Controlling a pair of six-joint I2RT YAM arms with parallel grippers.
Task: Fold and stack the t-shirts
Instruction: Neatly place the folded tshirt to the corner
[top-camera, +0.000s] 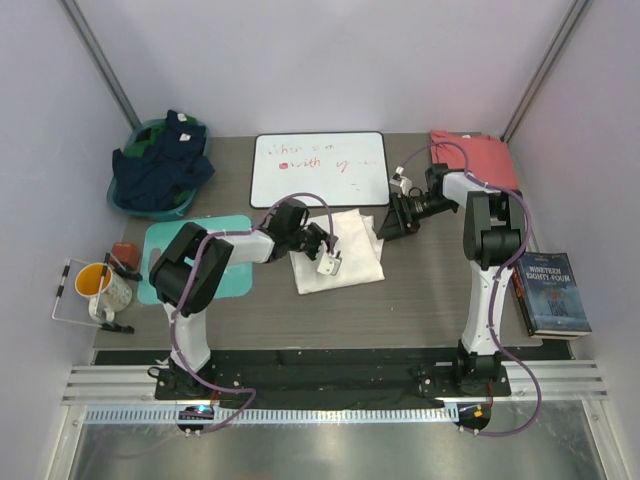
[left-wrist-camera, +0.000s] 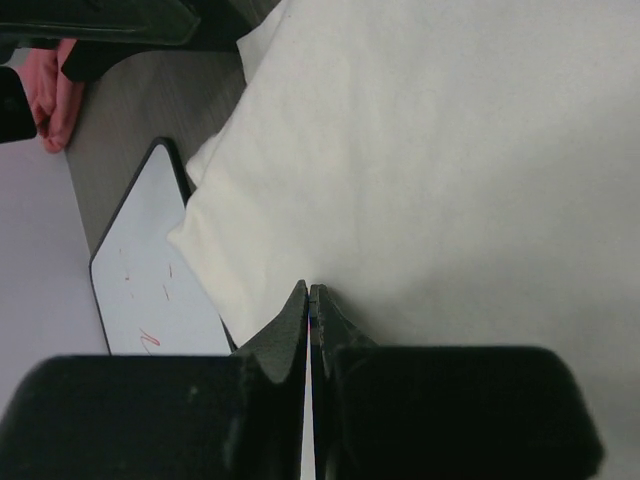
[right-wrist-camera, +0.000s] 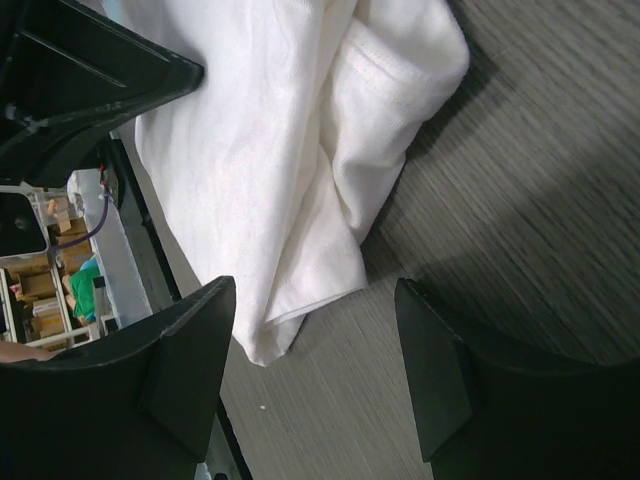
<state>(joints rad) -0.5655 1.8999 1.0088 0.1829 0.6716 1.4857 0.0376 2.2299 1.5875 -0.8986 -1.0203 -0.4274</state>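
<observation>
Right tool (right-wrist-camera: 312, 290) jaws stand apart: cream shirt (right-wrist-camera: 290, 150) corner lies between and ahead of them, bare tabletop (right-wrist-camera: 540, 180) off one finger. Left tool (left-wrist-camera: 308, 292) closed over the shirt; whiteboard (left-wrist-camera: 150, 290) just beside it.
</observation>
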